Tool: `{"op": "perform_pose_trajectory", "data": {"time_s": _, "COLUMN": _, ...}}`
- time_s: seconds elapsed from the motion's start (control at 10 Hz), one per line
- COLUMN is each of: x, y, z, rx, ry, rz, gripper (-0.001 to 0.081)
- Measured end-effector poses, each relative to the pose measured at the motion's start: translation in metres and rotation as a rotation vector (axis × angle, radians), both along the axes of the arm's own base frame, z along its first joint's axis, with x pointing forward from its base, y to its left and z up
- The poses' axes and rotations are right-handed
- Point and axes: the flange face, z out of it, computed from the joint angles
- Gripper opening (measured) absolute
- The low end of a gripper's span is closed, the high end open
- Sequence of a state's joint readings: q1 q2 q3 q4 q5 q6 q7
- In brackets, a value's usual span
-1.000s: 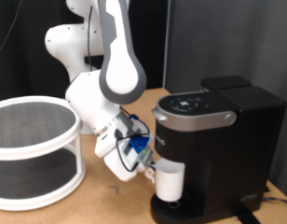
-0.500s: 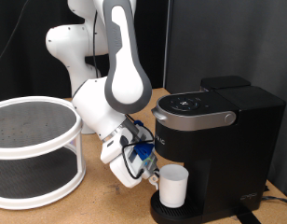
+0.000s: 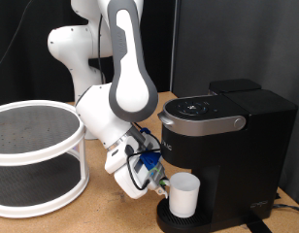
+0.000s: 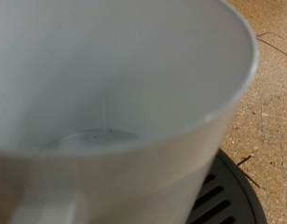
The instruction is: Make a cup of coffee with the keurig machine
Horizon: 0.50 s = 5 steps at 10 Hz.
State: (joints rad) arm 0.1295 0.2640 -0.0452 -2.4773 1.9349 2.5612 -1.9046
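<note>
The black keurig machine [image 3: 227, 146] stands at the exterior view's right, its lid shut and its buttons on top. My gripper [image 3: 159, 183] is low at the machine's front and is shut on the handle of the white cup [image 3: 183, 195]. It holds the cup under the brew head, at or just above the round drip tray [image 3: 171, 219]. The cup stands about upright with its mouth open and looks empty. In the wrist view the cup [image 4: 106, 103] fills the picture, and the slotted black drip tray [image 4: 227, 191] shows beneath it. My fingers do not show there.
A white two-tier round rack [image 3: 33, 155] stands at the exterior view's left on the wooden table [image 3: 101, 216]. The arm's white links lean between the rack and the machine. A dark curtain hangs behind.
My gripper has carried the cup down and slightly to the exterior view's right, from under the brew head to the drip tray.
</note>
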Motion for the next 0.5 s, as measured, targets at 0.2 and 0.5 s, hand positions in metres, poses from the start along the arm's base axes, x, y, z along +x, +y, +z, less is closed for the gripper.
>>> {"op": "perform_pose_trajectory", "data": {"time_s": 0.2, "x": -0.001, "y": -0.003, "z": -0.001, "rx": 0.0, "ry": 0.003, "rz": -0.003, "gripper": 0.0363}}
{"op": "perform_pose_trajectory", "data": {"time_s": 0.5, "x": -0.009, "y": -0.017, "z": -0.001, "rx": 0.008, "ry": 0.039, "rz": 0.013, "gripper": 0.0538}}
